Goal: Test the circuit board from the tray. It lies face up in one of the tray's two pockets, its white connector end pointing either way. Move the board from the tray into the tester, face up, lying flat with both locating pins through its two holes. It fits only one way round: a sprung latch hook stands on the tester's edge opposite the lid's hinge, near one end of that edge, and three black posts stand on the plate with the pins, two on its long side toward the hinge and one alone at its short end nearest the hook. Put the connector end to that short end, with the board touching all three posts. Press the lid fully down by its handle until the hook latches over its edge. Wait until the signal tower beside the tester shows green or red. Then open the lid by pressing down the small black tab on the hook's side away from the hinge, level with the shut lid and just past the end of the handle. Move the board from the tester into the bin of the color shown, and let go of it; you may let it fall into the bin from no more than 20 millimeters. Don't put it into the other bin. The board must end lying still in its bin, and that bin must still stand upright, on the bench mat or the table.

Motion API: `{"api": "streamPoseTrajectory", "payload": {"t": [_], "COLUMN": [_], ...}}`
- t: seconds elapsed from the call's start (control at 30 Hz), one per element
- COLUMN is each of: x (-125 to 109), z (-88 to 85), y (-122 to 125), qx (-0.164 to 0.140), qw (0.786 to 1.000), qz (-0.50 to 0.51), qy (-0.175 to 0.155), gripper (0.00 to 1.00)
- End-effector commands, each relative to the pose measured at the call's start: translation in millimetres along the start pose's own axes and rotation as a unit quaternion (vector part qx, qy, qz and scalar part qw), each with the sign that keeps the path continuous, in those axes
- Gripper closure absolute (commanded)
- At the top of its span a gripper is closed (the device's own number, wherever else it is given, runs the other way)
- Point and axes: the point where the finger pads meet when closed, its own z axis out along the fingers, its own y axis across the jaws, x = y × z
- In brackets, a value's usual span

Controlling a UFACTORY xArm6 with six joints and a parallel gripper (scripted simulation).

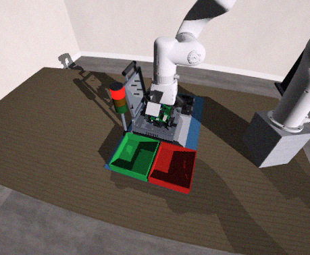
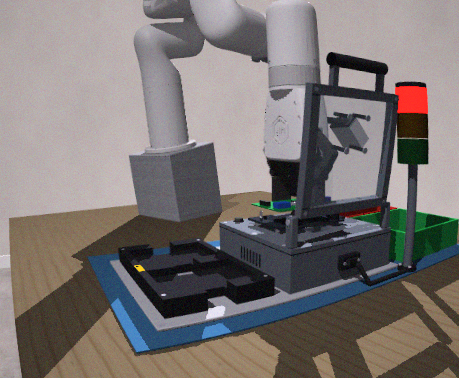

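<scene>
White arm [image 1: 165, 61], grey sq. pedestal [image 1: 254, 148]

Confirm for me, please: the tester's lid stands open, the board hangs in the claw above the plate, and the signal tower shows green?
Not quite. The signal tower shows red: its top segment is lit and the green one is dark, as the exterior view shows. The lid does stand open, with the board in the claw above the plate.

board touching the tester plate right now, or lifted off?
Apart. The exterior view shows the green board hanging under the tool with a plain gap above the tester plate.
</scene>
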Motion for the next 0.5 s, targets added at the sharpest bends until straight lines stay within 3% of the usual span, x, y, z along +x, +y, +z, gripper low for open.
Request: {"api": "streamPoseTrajectory", "payload": {"t": [0.0, 0.47], "x": [0.1, 0.1], "z": [-2.9, -5.3], "y": [1.7, 1.7], "qx": [-0.002, -0.002], "qw": [1.0, 1.0], "qz": [0.0, 0.0], "qy": [0.0, 0.0], "gripper": [0.21, 0.21]}}
